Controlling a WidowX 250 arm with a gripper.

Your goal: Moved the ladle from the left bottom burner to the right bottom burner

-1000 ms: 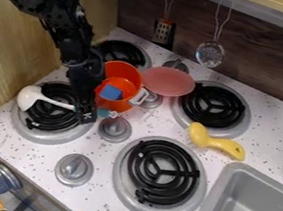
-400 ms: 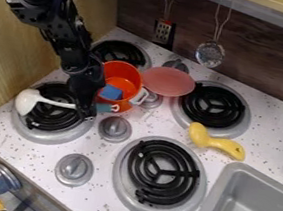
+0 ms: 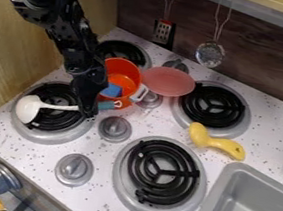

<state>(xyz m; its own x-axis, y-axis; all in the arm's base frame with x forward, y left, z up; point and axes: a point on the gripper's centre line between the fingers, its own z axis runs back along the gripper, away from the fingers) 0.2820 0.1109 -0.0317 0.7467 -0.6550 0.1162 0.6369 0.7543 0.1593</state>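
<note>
The gripper (image 3: 88, 111) hangs over the right side of the left bottom burner (image 3: 44, 131), shut on the handle of the ladle. The white bowl of the ladle (image 3: 28, 109) is at the burner's left side, and its teal handle end shows to the right of the gripper, by the orange pot. Part of the handle is hidden behind the gripper. The right bottom burner (image 3: 123, 168) has bare black coils.
An orange pot (image 3: 125, 103) with a blue piece inside stands right of the gripper. Beside it lie a pink plate (image 3: 168, 81) and a control knob (image 3: 115, 129). A yellow toy (image 3: 216, 143) sits behind the sink (image 3: 225, 191). Another knob (image 3: 74, 170) is near the front edge.
The ladle has turned: its bowl shifted toward the counter's front and its handle end swung back and right. The gripper barely moved. The orange pot and blue piece shifted a little.
</note>
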